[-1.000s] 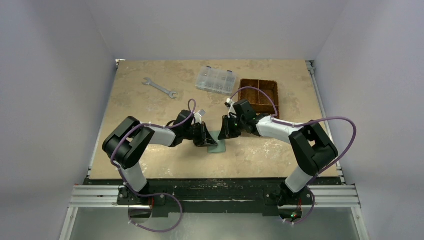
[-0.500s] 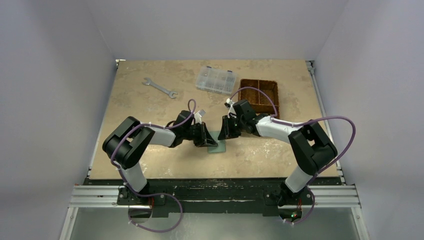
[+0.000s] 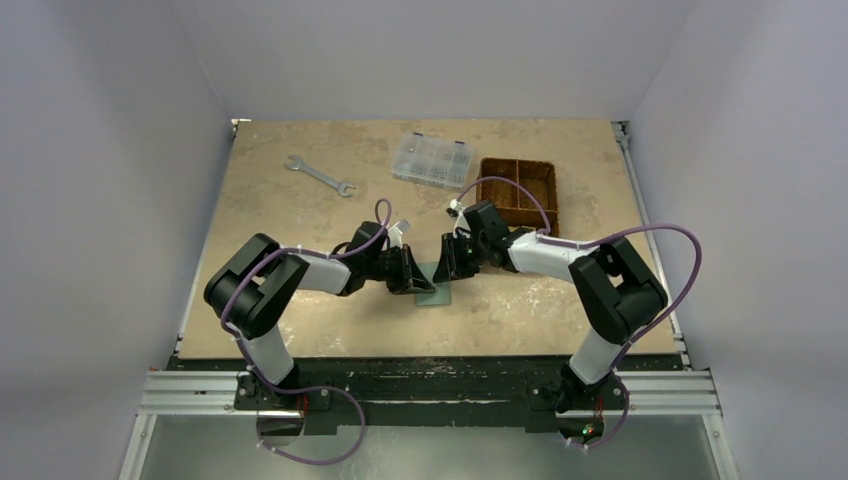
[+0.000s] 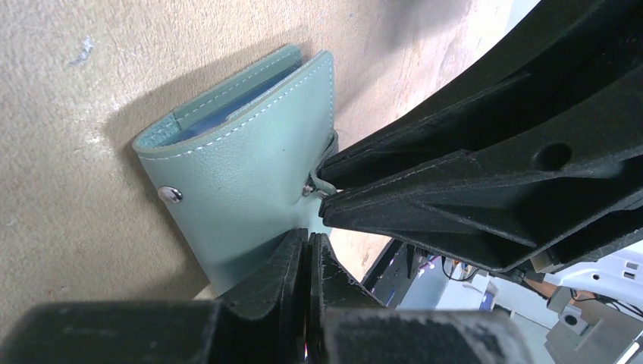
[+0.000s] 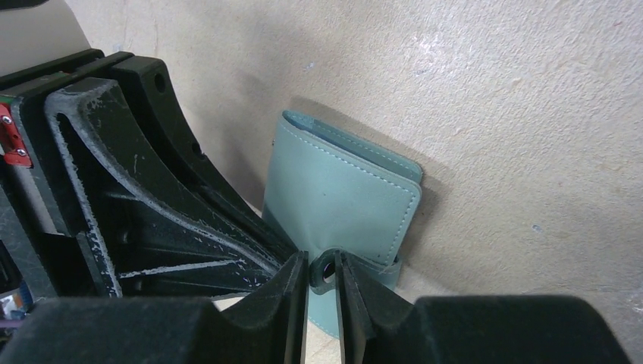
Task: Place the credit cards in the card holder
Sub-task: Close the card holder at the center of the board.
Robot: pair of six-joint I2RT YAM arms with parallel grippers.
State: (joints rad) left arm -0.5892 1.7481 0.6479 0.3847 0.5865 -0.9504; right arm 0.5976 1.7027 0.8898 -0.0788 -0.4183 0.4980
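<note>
Light: bright and even, coming from above; the walls read pale grey.
Shadows: the card holder (image 4: pixel 243 152) throws a soft dark shadow on the tabletop (image 4: pixel 61 114); the arms cast faint ones.
Glare: a small highlight on the snap stud (image 4: pixel 170 195); the far tabletop is washed out.
Focus: the left gripper (image 4: pixel 307 241) and right gripper (image 5: pixel 322 265) are blurred close to their lenses.
Top view: fine detail is soft.

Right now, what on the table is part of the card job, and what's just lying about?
Job:
- card holder, folded, on the table
- left hand, pressing on top of it
- right hand, on its snap tab

Lying about:
- wrench
- clear compartment box
- brown basket
</note>
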